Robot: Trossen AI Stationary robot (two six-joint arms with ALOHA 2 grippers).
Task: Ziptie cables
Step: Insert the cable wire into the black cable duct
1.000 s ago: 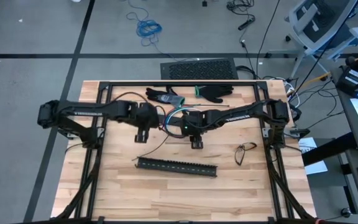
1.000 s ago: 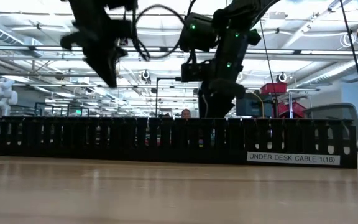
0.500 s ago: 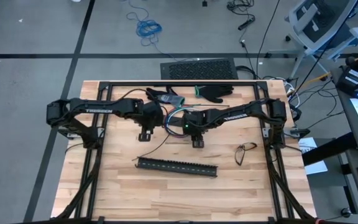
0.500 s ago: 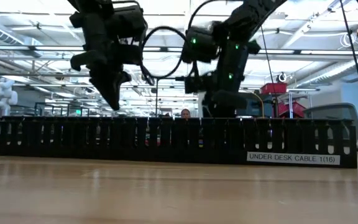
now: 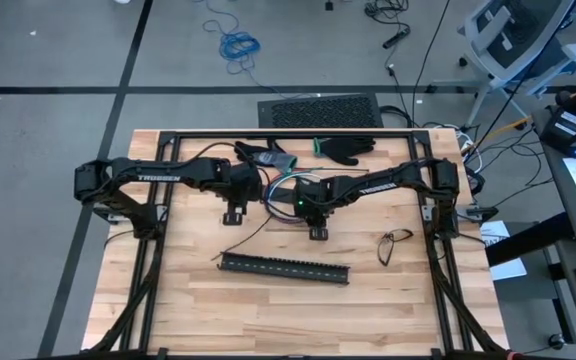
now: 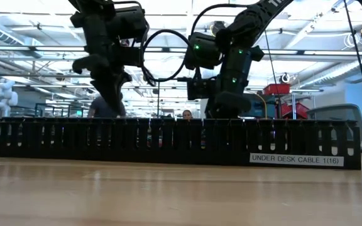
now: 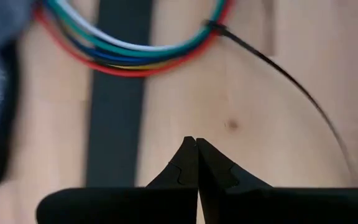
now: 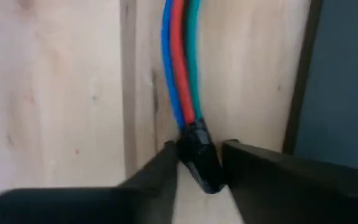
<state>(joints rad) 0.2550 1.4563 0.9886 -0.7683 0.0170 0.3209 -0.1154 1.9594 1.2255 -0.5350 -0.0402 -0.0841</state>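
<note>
- High view: we find bare wood on the table point(image 5: 268, 320) all round the black duct point(image 5: 284, 267).
- Since a second ago, the left gripper point(image 7: 196, 146), tips together, has moved nearer the cables point(image 5: 286, 185).
- Beyond the duct, the red, blue and green cables loop; the right gripper point(image 8: 199, 163) is closing on their black end.

I worked in what looked like a large robotics lab: a wooden desk point(image 5: 268, 300) on grey floor, long ceiling lights point(image 6: 36, 28), a white humanoid robot point(image 6: 4, 94), perhaps other workstations behind.
</note>
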